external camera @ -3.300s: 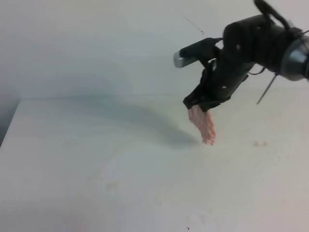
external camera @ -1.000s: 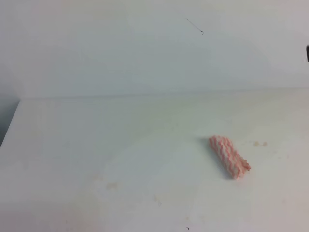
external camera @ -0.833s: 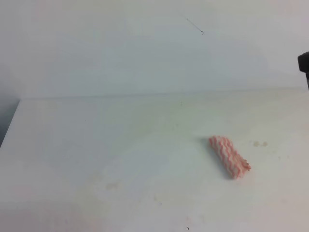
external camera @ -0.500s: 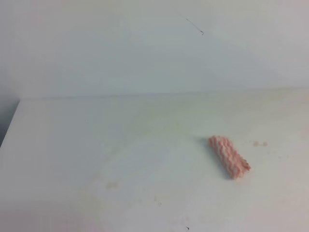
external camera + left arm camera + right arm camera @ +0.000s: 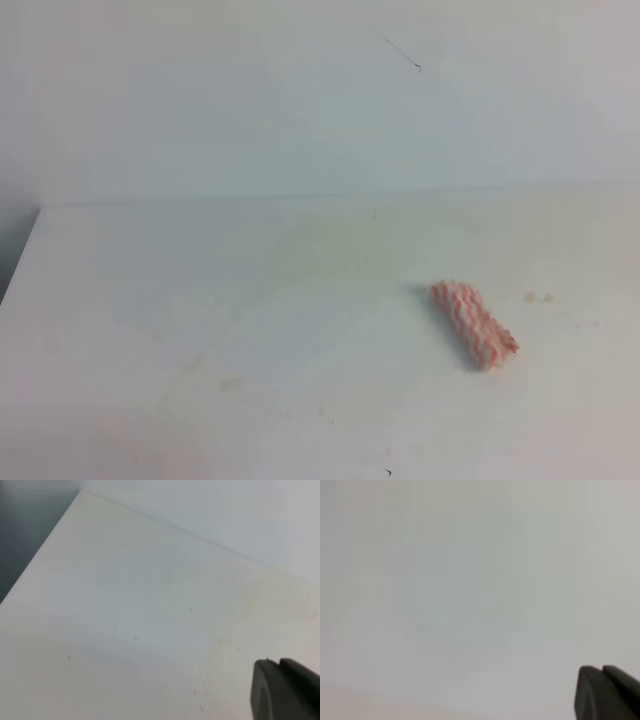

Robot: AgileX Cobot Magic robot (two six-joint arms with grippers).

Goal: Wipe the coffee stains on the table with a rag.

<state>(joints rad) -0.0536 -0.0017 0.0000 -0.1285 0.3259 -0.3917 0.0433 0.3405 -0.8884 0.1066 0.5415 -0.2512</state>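
Rag (image 5: 474, 323) lies alone on the white surface (image 5: 200, 300), right of middle, bunched into a short roll and angled, touched by nothing. It looks set down, not dropped mid-wipe.

Faint brownish specks (image 5: 538, 297) sit just beside it to the right, likely what remains of the coffee stains; no glossy puddle visible.

Both arms are out of the overhead view. Right gripper (image 5: 607, 692) shows only as a dark corner facing blank white, pressed together, holding nothing. Left gripper (image 5: 285, 690) likewise just a dark corner over bare surface; cannot tell its state.
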